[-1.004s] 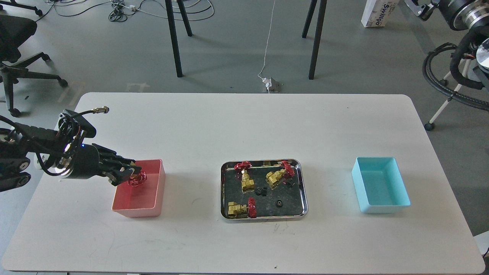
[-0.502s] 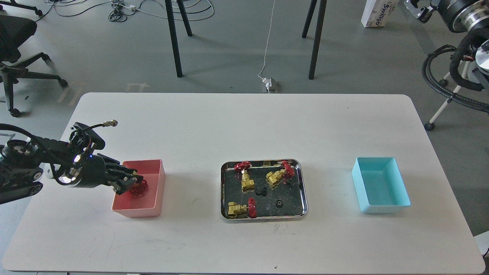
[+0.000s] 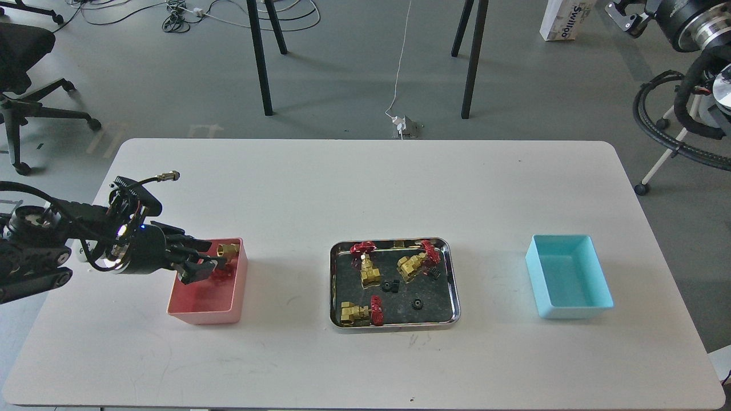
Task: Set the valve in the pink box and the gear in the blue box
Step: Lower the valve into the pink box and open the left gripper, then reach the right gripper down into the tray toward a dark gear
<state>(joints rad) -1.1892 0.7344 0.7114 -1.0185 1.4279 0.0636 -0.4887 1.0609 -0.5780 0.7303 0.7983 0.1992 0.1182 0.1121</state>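
Head view is showing the valve lying inside the pink box, at its far right corner, brass body against the back wall and its red handwheel partly hidden behind the left gripper. The fingers are appearing parted and are not closing on the valve, though they are dark and close together in this view, so the width of the gap is hard to judge. The gripper is hanging just over the box interior, very near the valve.

Judgement: the release is looking complete, and the step in hand is clearing the arm from the box. Doing this well is calling for a lift straight up before any sideways travel, so that the fingers are not catching the handwheel spokes or nudging the light plastic wall and shifting the box on the tabletop.

Outward from there, the steel tray is sitting at the centre, carrying three more valves and three small black gears, one gear lying alone near the front right. The blue box is standing empty, well apart on the right.

The right gripper is not appearing over the tabletop; only arm hardware is showing at the upper right edge. The gear portion of the task is looking not yet begun.
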